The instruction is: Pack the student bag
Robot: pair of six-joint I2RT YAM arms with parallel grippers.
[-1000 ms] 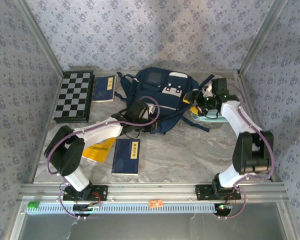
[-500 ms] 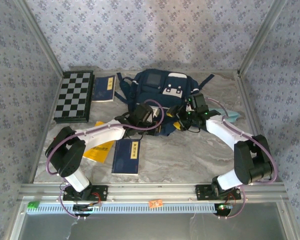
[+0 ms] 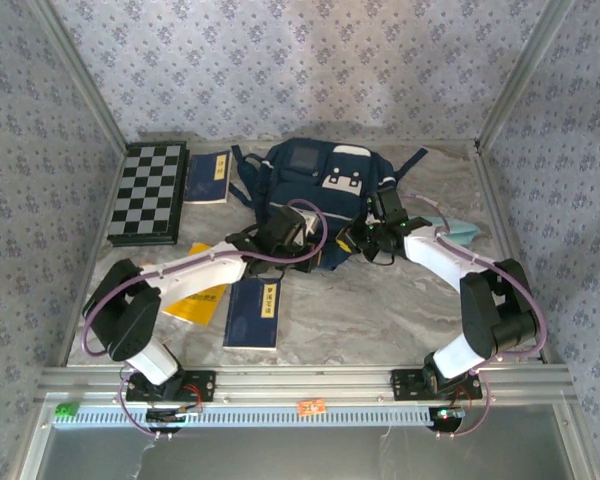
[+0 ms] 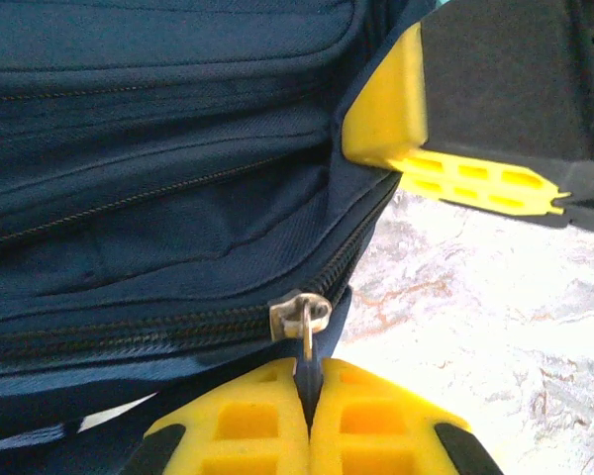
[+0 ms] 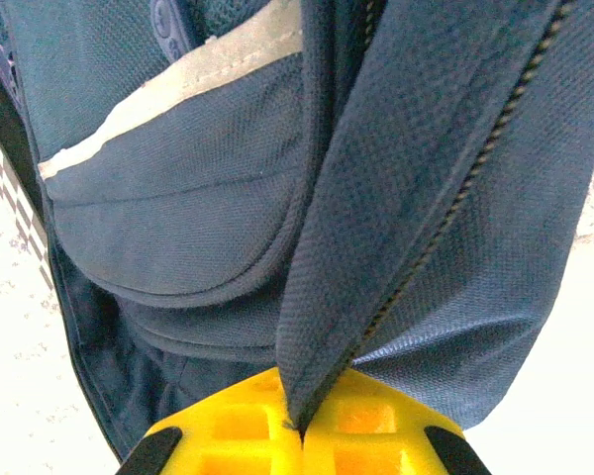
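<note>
Left hand [image 4: 308, 384] pinching zipper pull [image 4: 301, 313], right hand [image 5: 296, 426] clamping student bag [image 3: 315, 175] flap, marbled table [image 3: 380, 310], floral walls [image 3: 280, 60]

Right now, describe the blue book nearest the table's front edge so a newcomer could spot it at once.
Start at the student bag at the back middle of the table. Come toward the near edge, slightly left: the blue book lies flat there, beside a yellow booklet. The other blue book sits far back, next to the chessboard.
</note>
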